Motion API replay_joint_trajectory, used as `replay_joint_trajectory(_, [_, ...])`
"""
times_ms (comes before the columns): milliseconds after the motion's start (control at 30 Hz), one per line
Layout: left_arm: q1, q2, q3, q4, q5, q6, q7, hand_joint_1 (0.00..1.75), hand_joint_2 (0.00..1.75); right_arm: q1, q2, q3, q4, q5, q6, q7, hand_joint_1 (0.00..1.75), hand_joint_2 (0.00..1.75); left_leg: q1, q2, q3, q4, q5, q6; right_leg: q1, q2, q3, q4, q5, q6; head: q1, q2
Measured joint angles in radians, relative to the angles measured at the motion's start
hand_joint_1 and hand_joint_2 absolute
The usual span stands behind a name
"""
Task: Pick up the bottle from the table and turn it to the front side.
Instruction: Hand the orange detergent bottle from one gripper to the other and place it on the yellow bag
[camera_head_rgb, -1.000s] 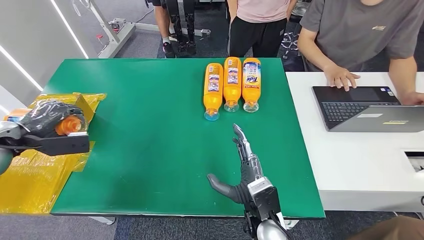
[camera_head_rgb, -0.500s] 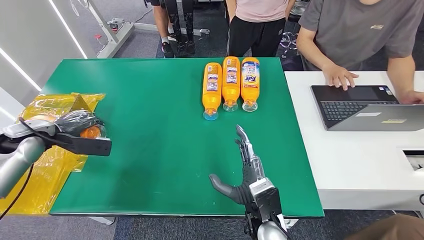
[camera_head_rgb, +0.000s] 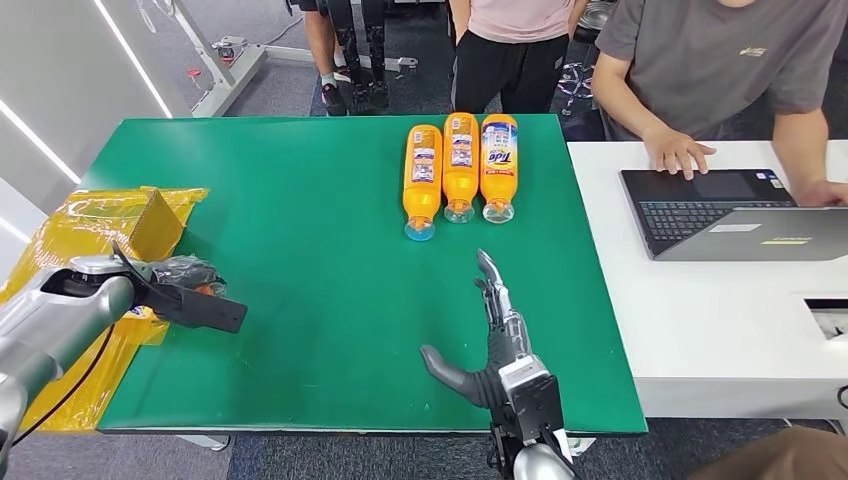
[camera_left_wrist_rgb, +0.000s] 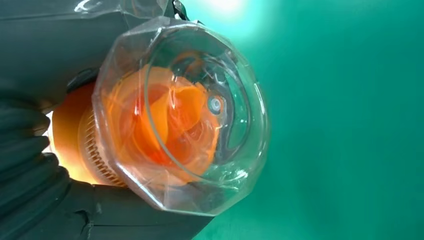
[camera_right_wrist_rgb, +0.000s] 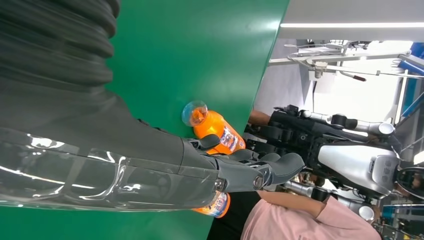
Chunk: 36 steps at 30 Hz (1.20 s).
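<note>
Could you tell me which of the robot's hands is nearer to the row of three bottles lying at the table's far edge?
The right hand: it hovers open just below the three bottles. The left hand is far off at the table's left edge, holding another bottle.

The left arm reaches in from the lower left, its silver forearm angled across the near left edge of the tabletop (camera_head_rgb: 300, 200). The left hand (camera_head_rgb: 185, 290) grips an orange bottle (camera_left_wrist_rgb: 165, 125), dark fingers wrapped round its body while the clear cap end points out past the hand. The right arm comes up from the bottom edge. The right hand (camera_head_rgb: 490, 340) hangs over the green surface with fingers stretched straight forward and thumb spread to the left, holding nothing.
</note>
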Motion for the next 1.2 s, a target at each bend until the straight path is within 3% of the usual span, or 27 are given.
replay_joint_trajectory(367, [0.004, -0.001, -0.043, 0.05, 0.011, 0.022, 0.004, 1.75, 1.75, -0.015, 0.0, 0.01, 0.011, -0.014, 0.002, 0.01, 0.0, 1.75, 0.0, 0.0, 0.0, 0.0, 0.0, 0.0, 0.0, -0.001, 0.001, 0.0, 0.0, 0.0, 0.0, 0.0])
replay_joint_trajectory(600, [0.029, 0.02, -0.055, 0.045, 0.001, 0.131, 0.002, 1.75, 1.75, -0.024, -0.001, 0.017, 0.01, -0.028, 0.015, 0.016, 0.0, 1.75, 0.0, -0.001, 0.0, 0.0, 0.001, -0.001, 0.0, -0.001, 0.0, 0.001, 0.0, 0.0, 0.0, 0.0])
replay_joint_trajectory(633, [0.031, 0.022, -0.055, 0.043, 0.001, 0.133, 0.003, 1.64, 1.75, -0.024, -0.001, 0.017, 0.01, -0.028, 0.015, 0.016, 0.0, 1.75, 0.0, -0.001, 0.0, 0.0, 0.001, -0.001, 0.0, -0.001, 0.0, 0.001, 0.0, 0.0, 0.0, 0.0])
replay_joint_trajectory(733, [0.034, 0.028, -0.055, 0.038, 0.001, 0.14, 0.006, 0.33, 1.75, -0.025, -0.001, 0.018, 0.01, -0.028, 0.015, 0.016, 0.0, 1.75, 0.0, -0.001, 0.0, 0.0, 0.001, -0.001, 0.0, -0.001, 0.0, 0.001, 0.0, 0.0, 0.0, 0.0])
replay_joint_trajectory(767, [0.035, 0.029, -0.055, 0.036, 0.001, 0.146, 0.01, 0.0, 1.75, -0.025, -0.001, 0.018, 0.01, -0.029, 0.015, 0.016, 0.0, 1.75, 0.0, -0.001, 0.0, 0.0, 0.001, -0.001, 0.0, -0.001, 0.0, 0.001, 0.0, 0.0, 0.0, 0.0])
replay_joint_trajectory(1200, [0.064, 0.046, -0.055, 0.0, 0.039, 0.207, 0.063, 0.0, 1.75, -0.026, -0.003, 0.019, 0.002, -0.036, 0.017, 0.03, 0.0, 1.75, 0.0, -0.001, 0.0, 0.0, 0.001, -0.001, 0.0, -0.001, 0.0, 0.001, 0.0, 0.0, 0.0, 0.0])
